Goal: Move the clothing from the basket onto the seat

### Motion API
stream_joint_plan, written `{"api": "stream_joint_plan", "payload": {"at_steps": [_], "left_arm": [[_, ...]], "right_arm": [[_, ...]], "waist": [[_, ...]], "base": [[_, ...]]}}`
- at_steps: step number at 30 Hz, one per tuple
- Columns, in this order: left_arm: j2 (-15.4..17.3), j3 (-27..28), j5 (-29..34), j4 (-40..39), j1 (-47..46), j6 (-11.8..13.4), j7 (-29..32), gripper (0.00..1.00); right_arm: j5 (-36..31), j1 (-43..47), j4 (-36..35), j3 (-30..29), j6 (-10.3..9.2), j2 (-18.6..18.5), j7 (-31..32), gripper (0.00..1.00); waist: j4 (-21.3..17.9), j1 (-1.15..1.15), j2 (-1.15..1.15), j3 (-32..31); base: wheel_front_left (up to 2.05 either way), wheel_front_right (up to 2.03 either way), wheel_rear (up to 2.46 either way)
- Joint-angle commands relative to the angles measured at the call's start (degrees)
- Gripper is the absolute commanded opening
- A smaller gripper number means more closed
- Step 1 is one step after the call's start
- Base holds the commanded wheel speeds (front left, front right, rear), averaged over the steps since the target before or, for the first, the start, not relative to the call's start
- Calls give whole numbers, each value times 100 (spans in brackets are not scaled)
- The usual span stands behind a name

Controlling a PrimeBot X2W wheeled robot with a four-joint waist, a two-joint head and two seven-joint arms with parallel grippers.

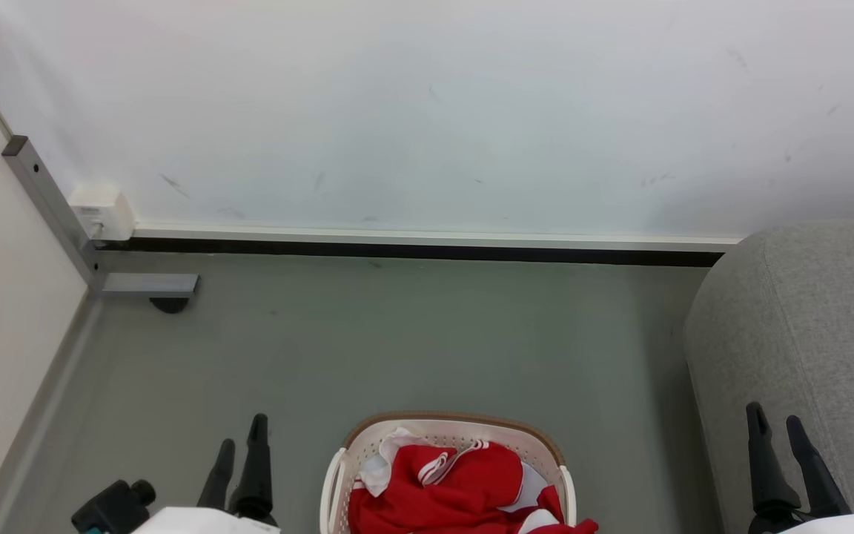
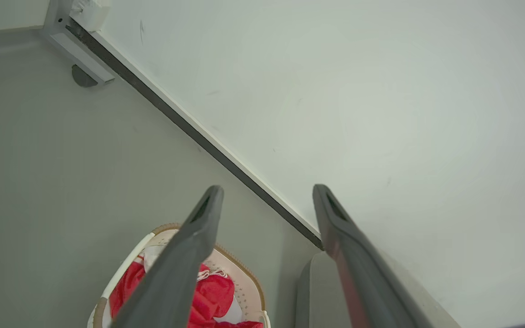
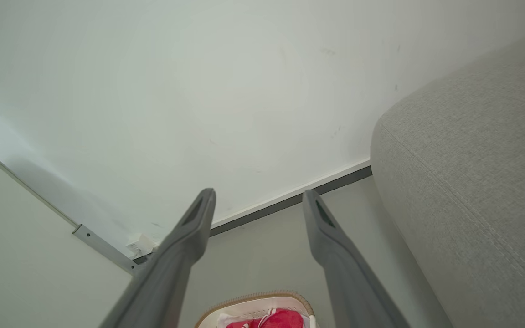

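1. Two open pincers: my left gripper (image 1: pixel 242 434) and right gripper (image 1: pixel 774 415) are both spread wide, holding nothing
2. The clothing (image 1: pixel 457 482) lies heaped in the basket (image 1: pixel 457 417) on the floor, between them, nearer my left one
3. The seat (image 1: pixel 805 334) stands on my right, beside the right gripper

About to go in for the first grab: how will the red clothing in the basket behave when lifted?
Likely floppy: the clothing lies crumpled in soft folds, so it should sag and trail from a pinch. Probably light for its bulk, since the fabric looks thin. The pieces lie heaped together in the basket, so one grab may drag another.
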Motion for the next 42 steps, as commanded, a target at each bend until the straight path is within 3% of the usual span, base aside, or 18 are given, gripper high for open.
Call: {"api": "stream_joint_plan", "payload": {"at_steps": [1, 17, 42], "left_arm": [[49, -32, 187, -107, -7, 26, -56, 100], [57, -257, 1365, -236, 100, 226, -315, 100], [68, -373, 2778, -116, 277, 282, -633, 100]], "right_arm": [[-167, 2, -96, 15, -5, -74, -57, 100], [-1186, 79, -49, 67, -7, -132, -315, 100], [-2385, 219, 38, 46, -9, -118, -630, 100]], "waist": [[3, 0, 0, 0], [11, 0, 0, -13], [32, 0, 0, -40]], "base": [[0, 0, 0], [0, 0, 0], [0, 0, 0]]}}
